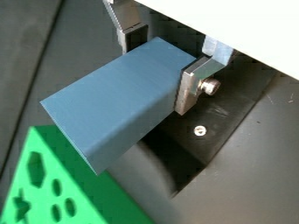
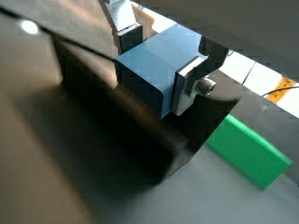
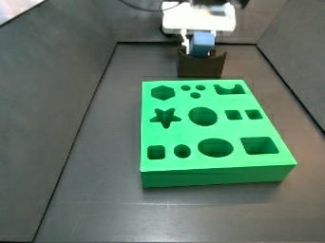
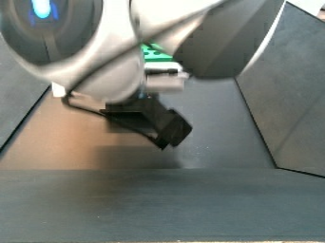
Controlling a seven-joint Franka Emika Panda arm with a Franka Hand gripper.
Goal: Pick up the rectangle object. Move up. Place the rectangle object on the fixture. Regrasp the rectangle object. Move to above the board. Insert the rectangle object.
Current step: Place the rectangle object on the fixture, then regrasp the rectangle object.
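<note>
A dark matte floor (image 3: 89,180) carries two things: the green board (image 3: 210,135) lies flat at frame centre, and the fixture (image 3: 200,65) stands just behind it at upper centre, beneath the pincer (image 3: 200,38).

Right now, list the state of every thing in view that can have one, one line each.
Gripper: at the fixture, shut on the rectangle object, silver fingers on its two sides.
Small light blue-grey rectangle object: held, at the fixture's top; seating not visible.
Dark notched fixture: upright on the floor, beyond the board in a side view.
Bright green board: flat, holes all empty.
</note>
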